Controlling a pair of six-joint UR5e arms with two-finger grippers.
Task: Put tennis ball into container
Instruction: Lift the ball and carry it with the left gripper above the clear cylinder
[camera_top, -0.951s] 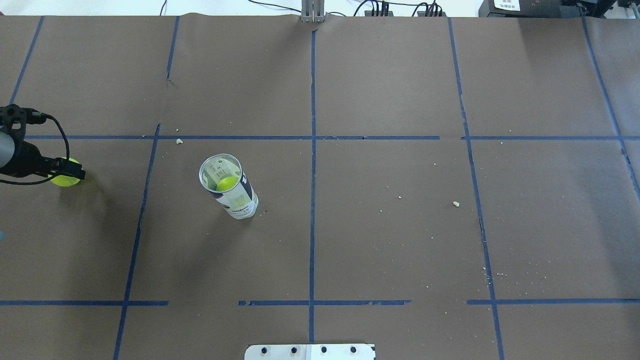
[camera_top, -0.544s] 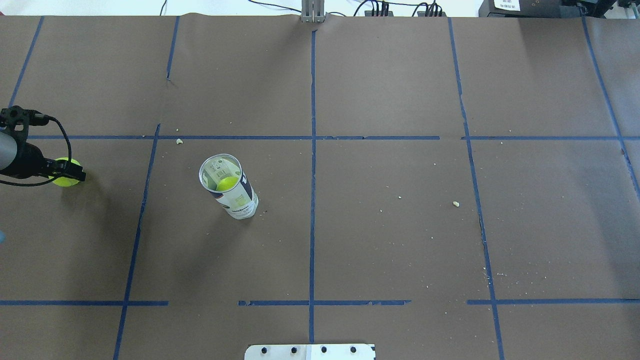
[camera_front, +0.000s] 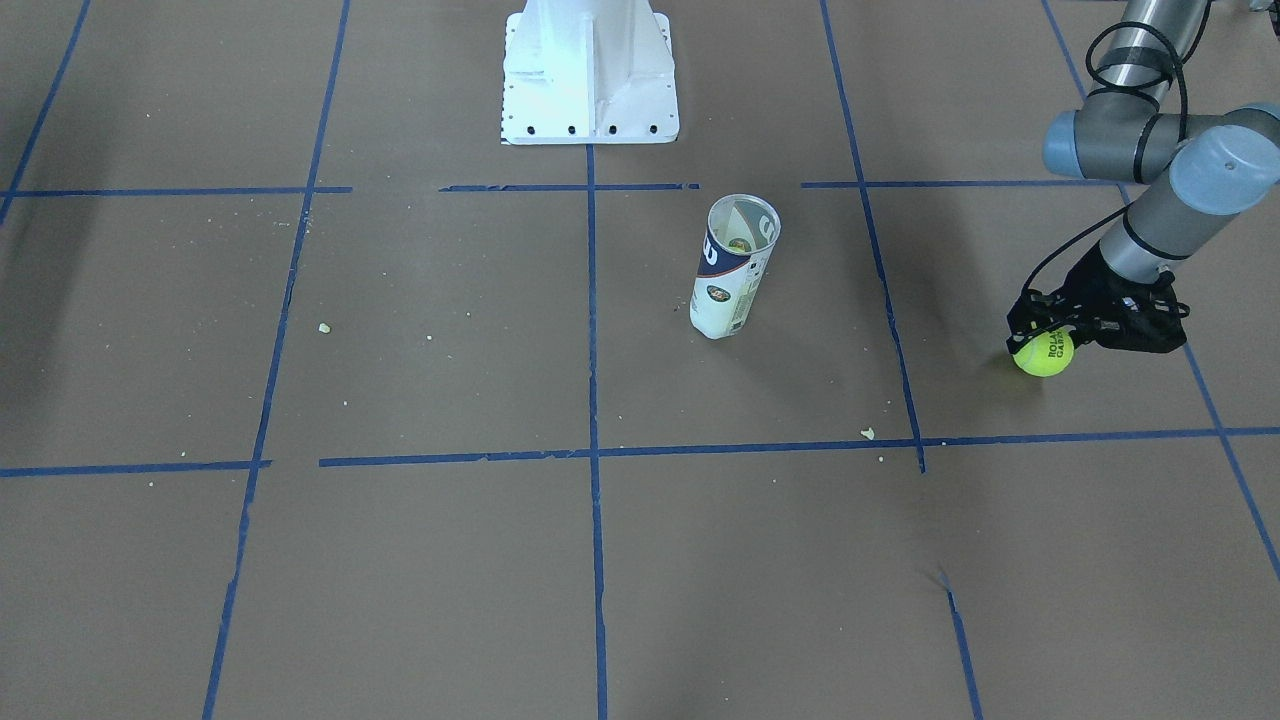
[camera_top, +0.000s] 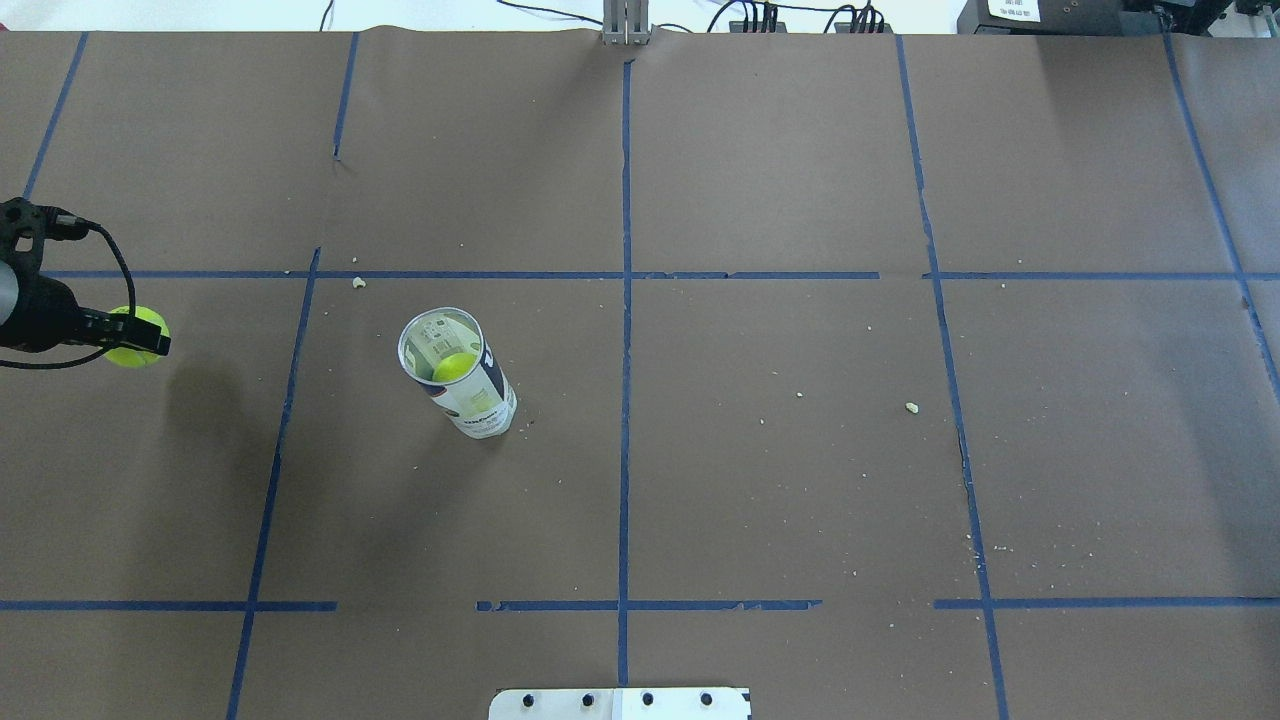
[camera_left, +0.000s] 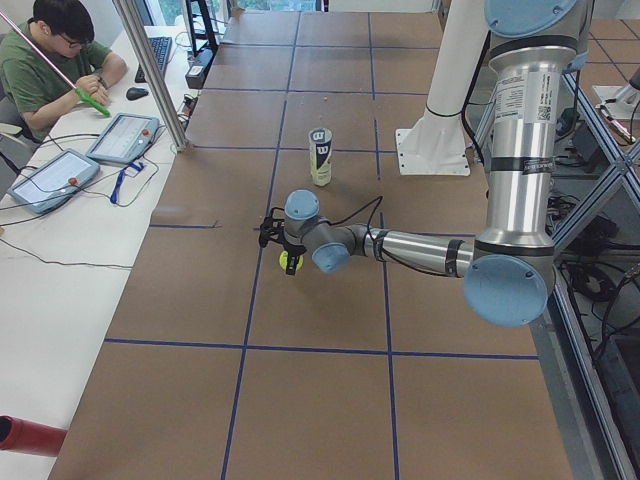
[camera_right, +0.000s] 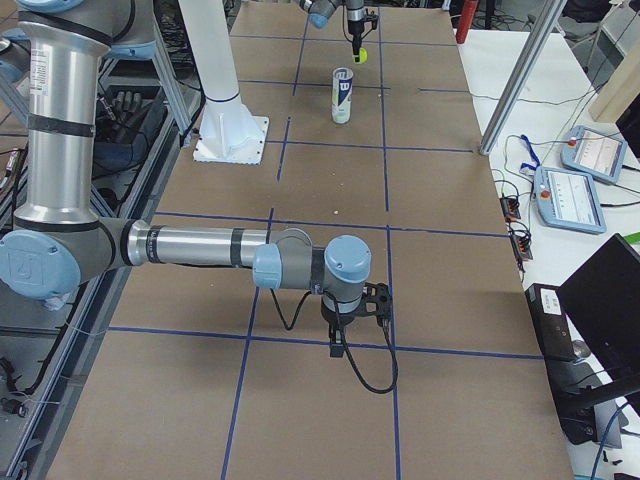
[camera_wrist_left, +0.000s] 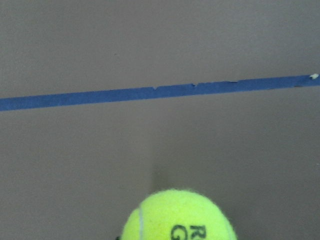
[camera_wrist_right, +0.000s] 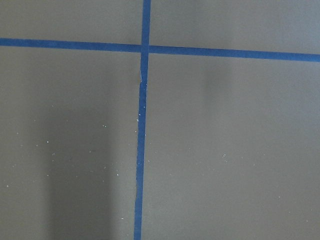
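Note:
A yellow-green tennis ball (camera_top: 141, 322) with black print hangs at the table's far left, and my left gripper (camera_top: 134, 342) is shut on it. The front-facing view shows the ball (camera_front: 1044, 358) under the black fingers (camera_front: 1022, 322), just above the paper. The left wrist view catches only the ball's top (camera_wrist_left: 180, 218). The container (camera_top: 462, 380), a clear tube with a white and navy label, stands upright to the right of the gripper, with another yellow-green ball (camera_top: 453, 367) inside. My right gripper (camera_right: 356, 312) shows only in the exterior right view, empty above the table, so I cannot tell whether it is open or closed.
The white pedestal base (camera_front: 588, 70) stands at the robot's edge of the table. Blue tape lines (camera_top: 625, 330) cross the brown paper, and small crumbs (camera_top: 911, 407) lie scattered on it. A person sits at the side desk (camera_left: 60, 60).
My left gripper and the tennis ball have risen a little. The ball's shadow now lies apart from it, to the right. The tube has not moved.

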